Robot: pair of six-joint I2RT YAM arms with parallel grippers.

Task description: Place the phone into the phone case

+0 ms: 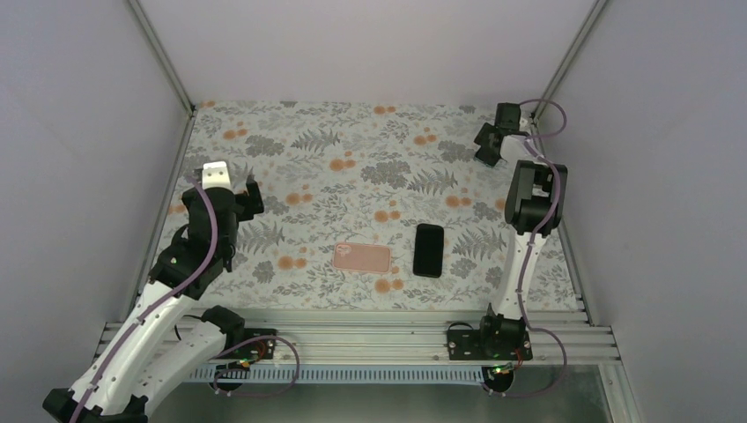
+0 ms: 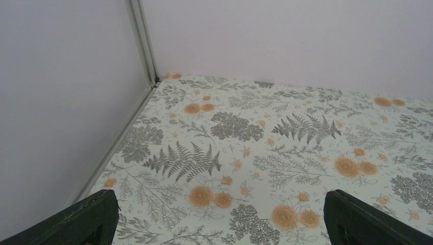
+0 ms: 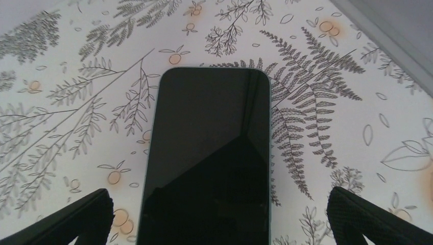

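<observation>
- Black phone [image 1: 428,250] lies flat on the flowered table [image 1: 352,150] in my top view. It is near the front edge, right of centre, with its long side running away from the arms.
- Just beside it on the left I see the pink case [image 1: 362,257], lying crosswise. The two are apart, not touching.
- Left claw [image 1: 250,199] hangs over the table's left side, well apart from both.
- Right claw [image 1: 486,145] sits up by the far right corner, right over another phone.
- Left wrist view: my fingers [image 2: 76,222] stand spread wide at the bottom corners, released. Between them I see the flowered table and the corner where the walls [image 2: 255,35] meet.
- Right wrist view: that other phone fills the middle, its dark glossy face up, running off the bottom edge. The fingers [image 3: 367,219] are spread wide to either side of it, released, not closed on it.
</observation>
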